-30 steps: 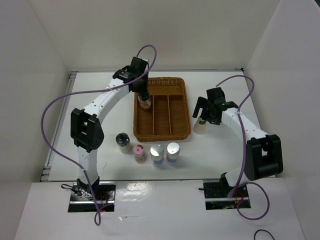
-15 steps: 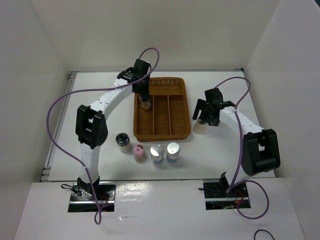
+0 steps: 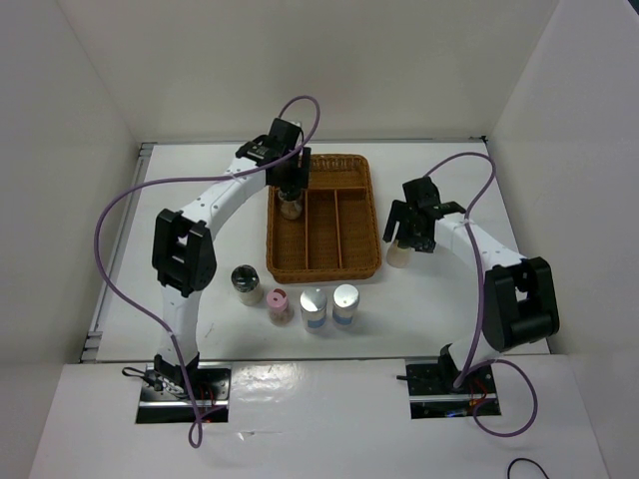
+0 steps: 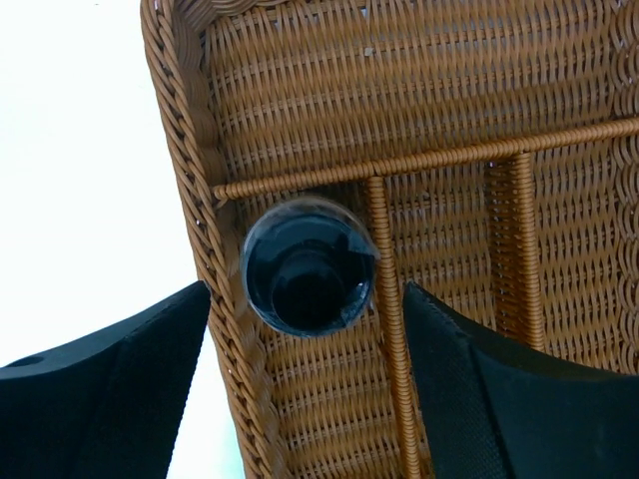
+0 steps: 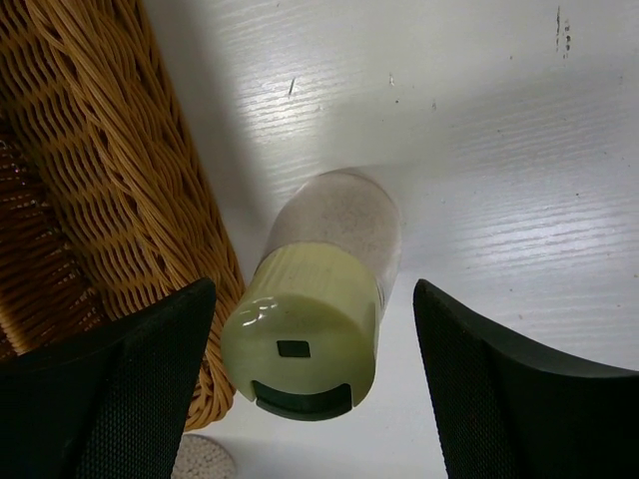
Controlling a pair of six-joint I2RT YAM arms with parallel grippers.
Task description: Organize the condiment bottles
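A black-capped bottle [image 4: 308, 277] stands in the left compartment of the wicker tray [image 3: 324, 273], near its far end, also seen from above [image 3: 291, 208]. My left gripper [image 3: 291, 192] hangs just over it, open, with both fingers [image 4: 120, 389] clear of the cap. To the right of the tray, my right gripper [image 3: 403, 238] is open astride the yellow-green-capped bottle [image 5: 305, 344], with a gap on each side. That beige bottle [image 3: 398, 254] stands on the table against the tray's right wall.
In front of the tray stand a black-capped bottle [image 3: 245, 282], a pink-capped one [image 3: 279, 303] and two silver-topped ones [image 3: 314, 308] [image 3: 345, 303]. The tray's middle and right compartments hold nothing. White walls enclose the table on three sides.
My left gripper has opened and let go of the black-capped bottle, which now stands in the tray. My right gripper has shifted slightly left round the yellow-green-capped bottle and narrowed a little.
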